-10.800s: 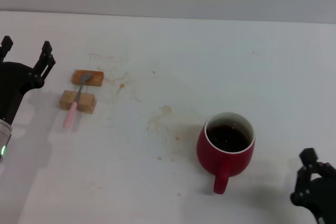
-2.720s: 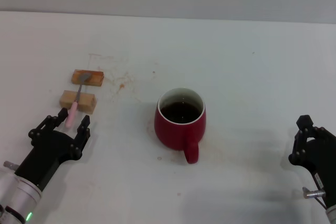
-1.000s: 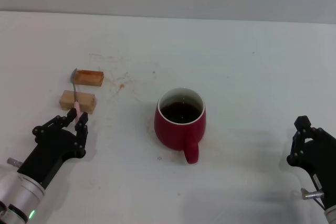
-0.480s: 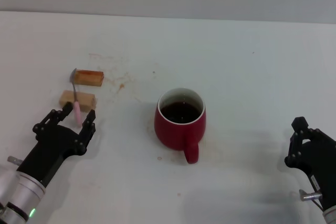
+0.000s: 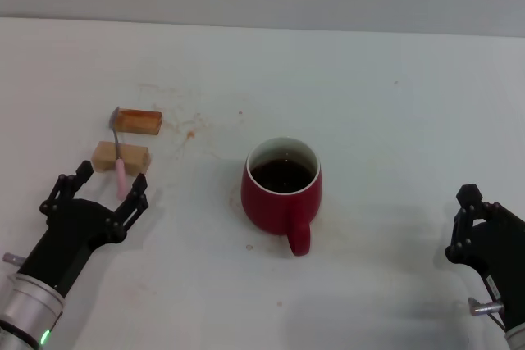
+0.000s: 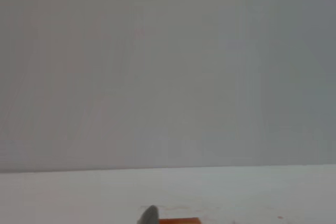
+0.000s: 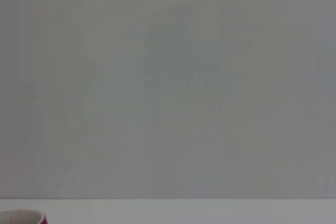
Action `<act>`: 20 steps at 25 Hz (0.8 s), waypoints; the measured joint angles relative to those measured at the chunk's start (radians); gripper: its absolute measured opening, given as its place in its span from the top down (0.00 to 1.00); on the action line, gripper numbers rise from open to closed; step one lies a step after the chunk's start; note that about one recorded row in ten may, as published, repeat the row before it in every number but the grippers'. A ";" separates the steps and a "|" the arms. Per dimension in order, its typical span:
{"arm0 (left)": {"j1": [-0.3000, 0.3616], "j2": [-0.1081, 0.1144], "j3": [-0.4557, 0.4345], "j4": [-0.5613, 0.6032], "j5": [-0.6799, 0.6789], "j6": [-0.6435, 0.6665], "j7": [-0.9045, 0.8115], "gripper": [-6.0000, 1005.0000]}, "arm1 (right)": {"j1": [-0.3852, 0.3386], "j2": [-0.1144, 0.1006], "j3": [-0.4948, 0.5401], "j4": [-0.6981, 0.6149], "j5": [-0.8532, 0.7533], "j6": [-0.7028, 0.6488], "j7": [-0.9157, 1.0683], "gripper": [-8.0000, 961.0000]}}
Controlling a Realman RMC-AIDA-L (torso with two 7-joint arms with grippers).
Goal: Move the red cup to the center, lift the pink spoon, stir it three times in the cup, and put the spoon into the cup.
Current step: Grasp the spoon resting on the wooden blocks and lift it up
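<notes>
- red cup (image 5: 281, 188) sits about mid-table, upright, dark liquid inside, handle pointing toward the near edge. Centering step looks done, judging by where it stands.
- pink spoon (image 5: 120, 168) still lies across the two wooden blocks (image 5: 121, 156) near the table's left edge: bowl end up by the far orange-topped block, pink handle sloping down past the nearer tan block toward the near edge. Propped like that, the handle stands clear of the table (image 5: 394, 104), probably so fingers can get under and around it.
- left gripper (image 5: 97, 194) is low, just nearside of the handle tip, jaws spread wide and holding nothing. The right-hand finger sits just beside the pink end; touching or not, can't tell.
- Looks like a grasp lined up but not closed. Handle lies closer to one finger than the middle of the gap, so a small re-centre may be needed first.
- Risk: the spoon is light and only resting on the blocks, so a nudge could roll it off or twist it.
- right gripper (image 5: 480, 231) is parked by the near-right corner, well apart from the cup, idle; its jaws are shut on nothing.
- Left wrist view catches only the spoon bowl and the orange block's top; right wrist view only a sliver of cup rim.
- Stirring and dropping the spoon in not yet done.
</notes>
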 joint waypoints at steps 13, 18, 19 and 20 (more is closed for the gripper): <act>0.006 -0.003 0.062 -0.022 -0.070 -0.043 -0.010 0.15 | 0.000 0.000 -0.002 0.004 0.000 -0.001 -0.001 0.99; -0.003 -0.003 0.068 -0.022 -0.070 -0.061 -0.009 0.15 | 0.000 0.000 -0.002 0.004 0.000 -0.001 -0.001 0.99; -0.004 -0.003 0.068 -0.022 -0.070 -0.063 -0.009 0.15 | 0.000 0.000 -0.002 0.003 0.000 -0.001 -0.001 0.99; -0.006 -0.003 0.068 -0.022 -0.070 -0.065 -0.009 0.15 | 0.000 0.000 -0.002 0.004 0.000 -0.001 -0.001 0.99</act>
